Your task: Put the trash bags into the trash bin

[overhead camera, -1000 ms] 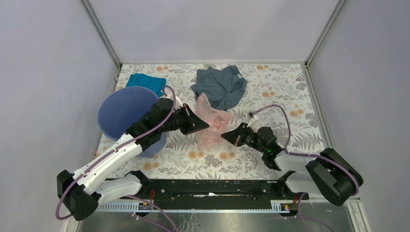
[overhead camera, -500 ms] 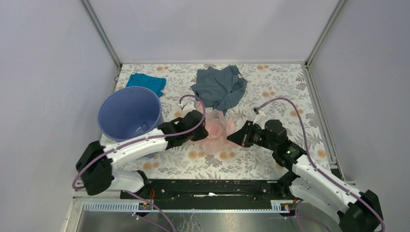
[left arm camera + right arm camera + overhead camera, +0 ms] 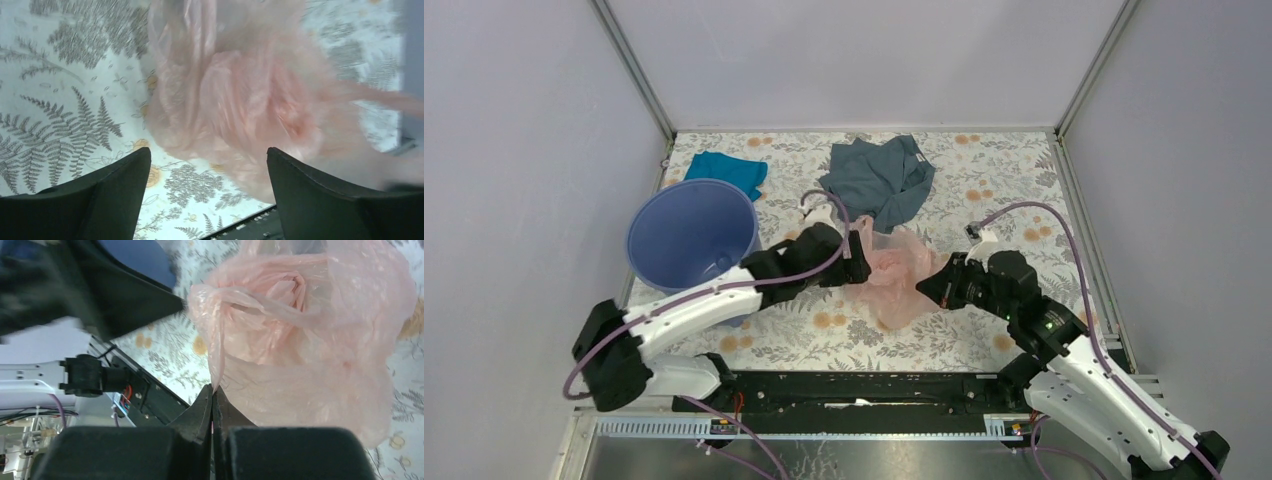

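The trash bag (image 3: 897, 277), thin pale pink film, hangs crumpled between my two grippers over the flowered table. My right gripper (image 3: 927, 291) is shut on a pinch of its film; the right wrist view shows the film caught at the closed tips (image 3: 212, 388) and the bag (image 3: 300, 340) bulging beyond. My left gripper (image 3: 860, 268) stands open at the bag's left side. In the left wrist view its jaws (image 3: 207, 152) are wide apart with the bag's lower edge partly between them, and the rest of the bag (image 3: 240, 90) is just ahead. The blue-violet trash bin (image 3: 646, 215) stands upright at the left.
A grey-blue garment (image 3: 879, 180) lies at the back centre and a teal cloth (image 3: 724, 170) behind the bin. The black mounting rail (image 3: 854, 385) runs along the near edge. Enclosure walls close off the left, right and back.
My left gripper has opened and let go of the bag. My right gripper has drawn the bag a little to the right, still holding it.
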You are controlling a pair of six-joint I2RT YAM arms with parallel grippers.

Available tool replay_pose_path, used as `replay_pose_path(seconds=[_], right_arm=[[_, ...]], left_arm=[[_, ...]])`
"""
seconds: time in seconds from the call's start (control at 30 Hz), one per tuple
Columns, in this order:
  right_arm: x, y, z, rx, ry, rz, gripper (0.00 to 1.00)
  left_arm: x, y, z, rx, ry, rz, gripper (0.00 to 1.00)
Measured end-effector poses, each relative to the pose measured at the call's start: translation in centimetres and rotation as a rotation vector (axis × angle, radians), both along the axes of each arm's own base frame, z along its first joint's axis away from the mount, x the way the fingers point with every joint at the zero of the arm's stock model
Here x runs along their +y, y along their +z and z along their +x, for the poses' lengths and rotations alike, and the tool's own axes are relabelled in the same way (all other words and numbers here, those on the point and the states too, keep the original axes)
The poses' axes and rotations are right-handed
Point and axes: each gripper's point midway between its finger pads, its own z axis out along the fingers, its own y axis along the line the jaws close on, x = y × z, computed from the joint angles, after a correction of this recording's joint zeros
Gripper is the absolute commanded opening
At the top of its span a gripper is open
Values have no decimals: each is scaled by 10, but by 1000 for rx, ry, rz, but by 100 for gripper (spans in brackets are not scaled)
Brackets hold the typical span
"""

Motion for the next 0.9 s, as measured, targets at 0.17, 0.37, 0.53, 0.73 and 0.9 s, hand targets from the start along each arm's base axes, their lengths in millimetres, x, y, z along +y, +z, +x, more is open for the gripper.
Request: replay_pose_path(seconds=[0.17, 0.37, 0.53, 0.73, 0.9], right_arm=[[-7, -29, -9, 70, 3, -61, 0], [-13, -31, -12, 66, -3, -78, 0], [-16, -32, -13, 56, -10, -88, 0], [-18, -32, -12, 42, -13, -101, 0], [-22, -34, -13, 40, -19, -116, 0]], left_arm=[[2, 76, 12, -130, -17, -100, 99], [9, 80, 54, -135, 25, -50, 98], [-21, 52, 89, -98, -15, 65, 92], [-38, 32, 115, -93, -30, 137, 73], [-36, 36, 129, -112, -41, 184, 75]])
